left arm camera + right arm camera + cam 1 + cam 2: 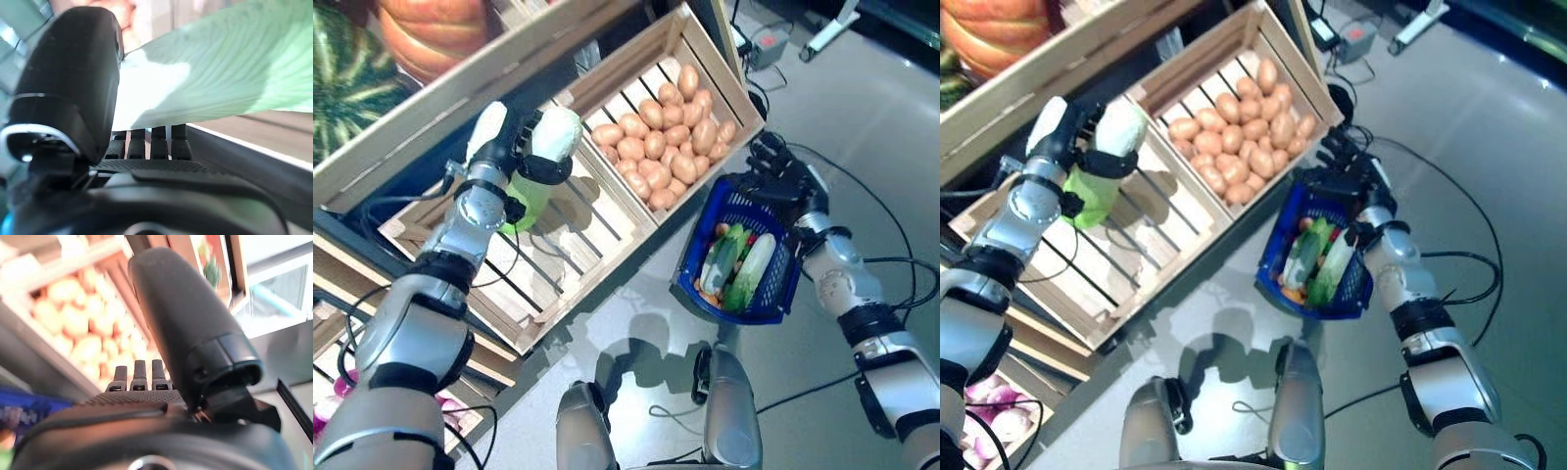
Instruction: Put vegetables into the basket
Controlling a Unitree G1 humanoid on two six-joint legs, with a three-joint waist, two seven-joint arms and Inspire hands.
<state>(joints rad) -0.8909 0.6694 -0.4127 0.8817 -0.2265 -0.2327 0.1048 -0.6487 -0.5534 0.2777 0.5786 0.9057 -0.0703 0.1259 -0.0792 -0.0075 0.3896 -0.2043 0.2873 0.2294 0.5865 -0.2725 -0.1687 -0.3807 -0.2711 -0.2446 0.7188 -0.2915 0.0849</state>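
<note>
- Wooden crates sit tilted on a stand above grey floor.
- Left hand (514, 147) curls round a pale green cabbage (540, 162) over the near slatted crate (563, 245).
- Right hand (783, 181) is open near the blue basket (773, 284) of vegetables (734, 262), right of the potato crate (658, 125).

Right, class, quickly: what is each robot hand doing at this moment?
Left robot hand: closed round a pale green leafy cabbage.
Right robot hand: open and empty, moving near the blue plastic basket.
</note>
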